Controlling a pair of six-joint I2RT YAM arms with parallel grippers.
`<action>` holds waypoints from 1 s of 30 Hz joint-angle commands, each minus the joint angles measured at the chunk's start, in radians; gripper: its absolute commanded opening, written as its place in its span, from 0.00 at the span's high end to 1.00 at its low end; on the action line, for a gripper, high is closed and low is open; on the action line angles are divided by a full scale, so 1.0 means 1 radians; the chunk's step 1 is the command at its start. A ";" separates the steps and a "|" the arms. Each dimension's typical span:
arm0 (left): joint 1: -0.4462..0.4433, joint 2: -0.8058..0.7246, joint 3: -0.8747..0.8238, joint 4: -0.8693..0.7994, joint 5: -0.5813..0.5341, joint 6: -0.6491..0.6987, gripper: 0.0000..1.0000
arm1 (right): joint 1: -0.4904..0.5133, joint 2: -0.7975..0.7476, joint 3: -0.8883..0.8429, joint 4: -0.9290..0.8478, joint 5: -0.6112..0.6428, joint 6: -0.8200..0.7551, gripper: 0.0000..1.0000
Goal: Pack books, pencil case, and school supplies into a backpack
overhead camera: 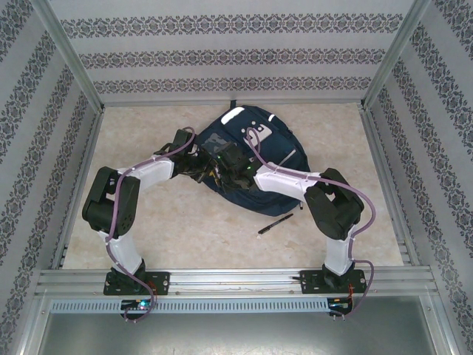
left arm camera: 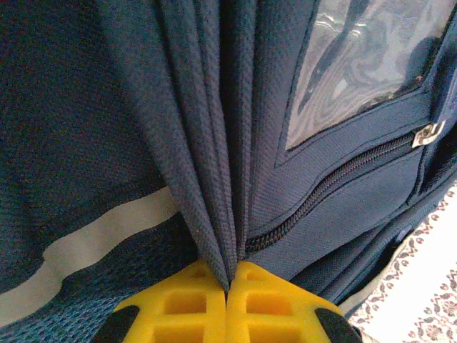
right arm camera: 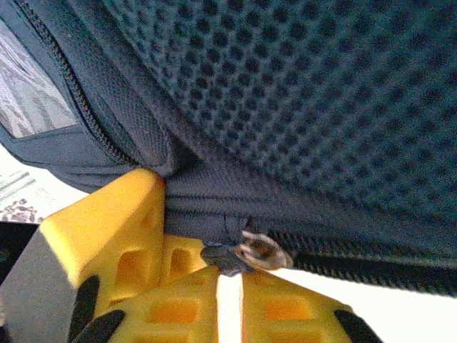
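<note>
- Top view: the backpack lay at the far middle of the table, and both arms reached to its near edge. One black pen lay close beside it on the table, not yet packed.
- Left wrist view: the left pincer was closed tight on a fold of fabric of the backpack, probably to keep the bag steady.
- Right wrist view: the right pincer was closed on the zipper pull, most likely in order to open the bag.
</note>
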 commanded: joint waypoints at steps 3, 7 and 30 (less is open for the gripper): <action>-0.026 -0.063 0.005 0.037 0.083 -0.027 1.00 | -0.012 -0.026 -0.062 0.020 0.071 0.010 1.00; -0.015 -0.063 0.009 -0.021 0.053 0.026 1.00 | -0.026 -0.078 -0.099 0.017 0.091 -0.017 1.00; -0.007 -0.159 0.016 -0.123 0.065 0.048 1.00 | -0.220 -0.394 -0.051 -0.306 -0.243 -1.588 0.64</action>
